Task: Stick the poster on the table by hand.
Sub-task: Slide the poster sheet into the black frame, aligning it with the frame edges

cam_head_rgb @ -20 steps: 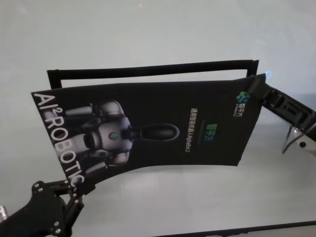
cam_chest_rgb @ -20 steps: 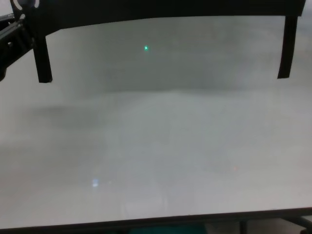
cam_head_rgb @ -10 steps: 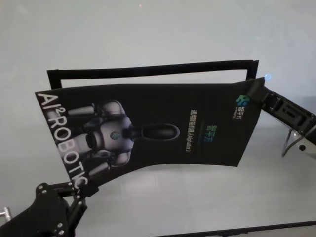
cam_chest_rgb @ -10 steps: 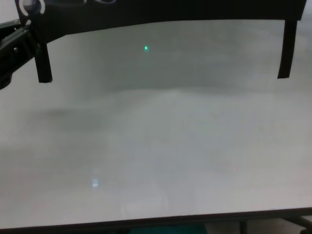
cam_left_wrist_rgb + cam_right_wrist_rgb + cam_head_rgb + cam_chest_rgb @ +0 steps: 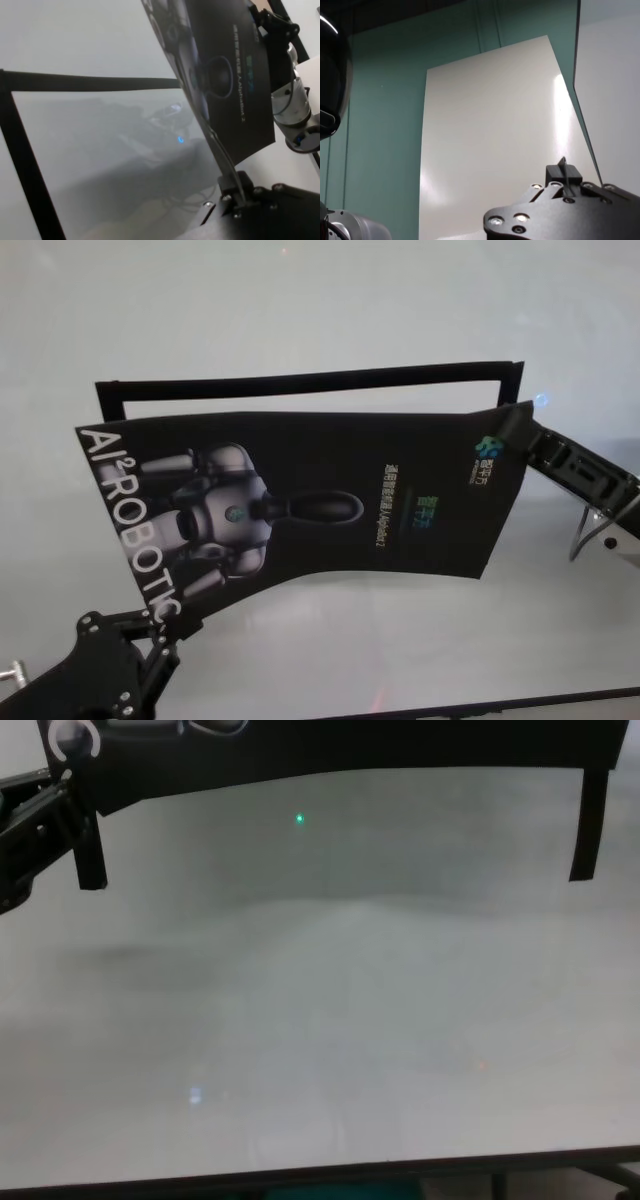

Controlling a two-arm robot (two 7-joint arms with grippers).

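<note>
**Poster stretched between two grippers, hanging above the table**

From where I stand, the poster (image 5: 310, 505) is held up in the air between both arms, its long axis running across from the robot's left to its right. The left gripper (image 5: 150, 625) pinches the near left corner, just under the white lettering; in the left wrist view its fingers (image 5: 235, 192) are closed thin on the sheet's edge. The right gripper (image 5: 520, 425) clamps the far right corner beside the small logo, and the right wrist view shows its fingertips (image 5: 563, 172) shut on the edge as well.

The sheet sags and curves between the two holds, printed face up, and the table (image 5: 300, 300) lies below it, apart from it. A black rectangular frame (image 5: 300, 382) of strips lies beyond the poster's far edge. So the surface to reach is straight down from both sets of fingers, and I judge both ends would need lowering together to lay it flat.
</note>
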